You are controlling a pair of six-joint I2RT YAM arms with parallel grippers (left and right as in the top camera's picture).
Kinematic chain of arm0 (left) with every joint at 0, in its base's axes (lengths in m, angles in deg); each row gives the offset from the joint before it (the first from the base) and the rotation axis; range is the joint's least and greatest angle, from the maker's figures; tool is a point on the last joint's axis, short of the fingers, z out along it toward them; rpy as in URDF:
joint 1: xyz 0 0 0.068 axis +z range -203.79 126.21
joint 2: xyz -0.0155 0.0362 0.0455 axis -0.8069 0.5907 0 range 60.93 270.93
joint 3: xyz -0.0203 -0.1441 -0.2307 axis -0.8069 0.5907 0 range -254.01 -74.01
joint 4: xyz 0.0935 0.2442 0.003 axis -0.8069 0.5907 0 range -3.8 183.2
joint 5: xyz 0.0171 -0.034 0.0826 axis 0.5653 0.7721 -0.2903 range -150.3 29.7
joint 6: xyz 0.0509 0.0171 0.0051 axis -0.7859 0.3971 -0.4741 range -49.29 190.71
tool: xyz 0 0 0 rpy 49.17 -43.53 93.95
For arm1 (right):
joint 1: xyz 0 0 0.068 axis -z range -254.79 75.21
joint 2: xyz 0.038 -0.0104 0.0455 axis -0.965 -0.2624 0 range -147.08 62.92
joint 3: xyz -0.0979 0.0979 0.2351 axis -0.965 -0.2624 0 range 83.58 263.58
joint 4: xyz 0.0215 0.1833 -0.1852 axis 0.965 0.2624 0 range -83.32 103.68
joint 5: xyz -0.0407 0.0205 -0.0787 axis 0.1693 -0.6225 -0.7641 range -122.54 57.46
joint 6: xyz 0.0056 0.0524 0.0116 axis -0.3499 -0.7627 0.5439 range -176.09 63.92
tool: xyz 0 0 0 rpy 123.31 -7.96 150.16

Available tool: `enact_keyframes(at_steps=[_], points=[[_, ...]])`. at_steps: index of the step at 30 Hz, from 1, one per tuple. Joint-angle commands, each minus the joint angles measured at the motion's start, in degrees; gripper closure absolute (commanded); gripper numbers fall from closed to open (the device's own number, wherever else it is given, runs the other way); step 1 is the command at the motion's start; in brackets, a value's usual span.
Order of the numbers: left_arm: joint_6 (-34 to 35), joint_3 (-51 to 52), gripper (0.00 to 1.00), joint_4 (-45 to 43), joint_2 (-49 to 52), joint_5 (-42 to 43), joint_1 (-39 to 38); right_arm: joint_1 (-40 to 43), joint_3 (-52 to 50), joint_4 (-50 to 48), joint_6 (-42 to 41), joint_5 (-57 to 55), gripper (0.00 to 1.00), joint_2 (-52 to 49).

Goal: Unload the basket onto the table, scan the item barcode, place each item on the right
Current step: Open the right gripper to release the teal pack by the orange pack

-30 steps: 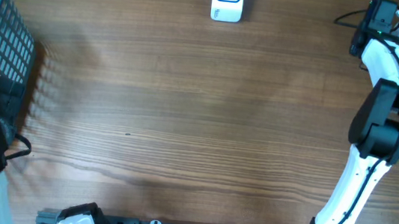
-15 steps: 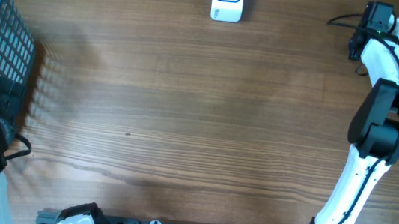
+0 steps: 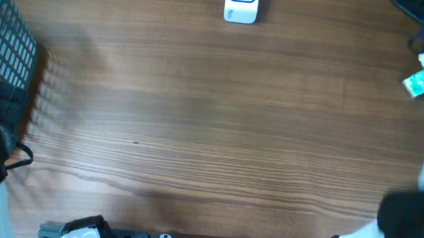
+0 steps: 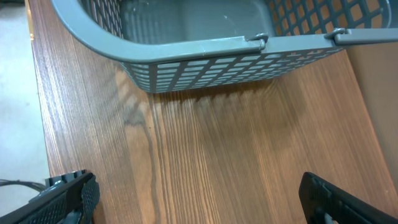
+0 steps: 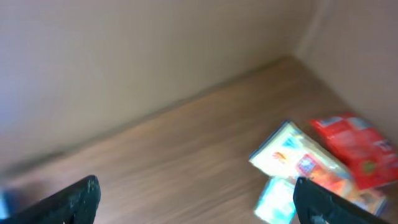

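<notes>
Right wrist: red packet (image 5: 351, 149), hidden overhead | left fingers (image 4: 65, 199), right fingers (image 5: 71, 202) spread, empty

The wooden surface (image 3: 196, 117) bears a white scanner (image 3: 241, 1) at top centre, a grey basket (image 3: 12, 30) upper left, and packets (image 5: 311, 163) lower right in the right wrist view.
</notes>
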Motion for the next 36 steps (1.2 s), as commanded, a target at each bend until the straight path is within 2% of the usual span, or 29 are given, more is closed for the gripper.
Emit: enact_keyframes(at_steps=[1, 5, 8, 12, 16, 18, 21, 25, 36], points=[[-0.5, -0.4, 0.00, 0.1, 0.0, 0.3, 0.3, -0.2, 0.0, 8.3, -7.7, 15.1, 0.00, 7.9], [-0.5, -0.4, 0.00, 0.1, 0.0, 0.3, 0.3, -0.4, 0.0, 19.1, -13.6, 14.2, 0.00, 14.7], [-0.5, -0.4, 0.00, 0.1, 0.0, 0.3, 0.3, -0.4, -1.2, 25.5, -13.2, 14.2, 0.00, 18.3], [-0.5, -0.4, 0.00, 0.1, 0.0, 0.3, 0.3, -0.5, -6.4, 28.7, -13.1, 15.2, 0.00, 22.3], [-0.5, -0.4, 0.00, 0.1, 0.0, 0.3, 0.3, -1.2, -15.9, 28.5, -8.3, 20.7, 0.00, 27.3], [-0.5, -0.4, 0.00, 0.1, 0.0, 0.3, 0.3, -1.2, -19.8, 29.4, -8.9, 22.7, 0.00, 28.5], [-0.5, -0.4, 0.00, 0.1, 0.0, 0.3, 0.3, -1.2, -24.3, 31.3, -12.2, 22.6, 0.00, 28.5], [-0.5, -0.4, 0.00, 0.1, 0.0, 0.3, 0.3, -1.2, -27.5, 31.3, -12.3, 22.6, 0.00, 26.9], [-0.5, -0.4, 0.00, 0.1, 0.0, 0.3, 0.3, -1.2, -27.7, 28.5, -13.8, 22.6, 0.00, 19.2]])
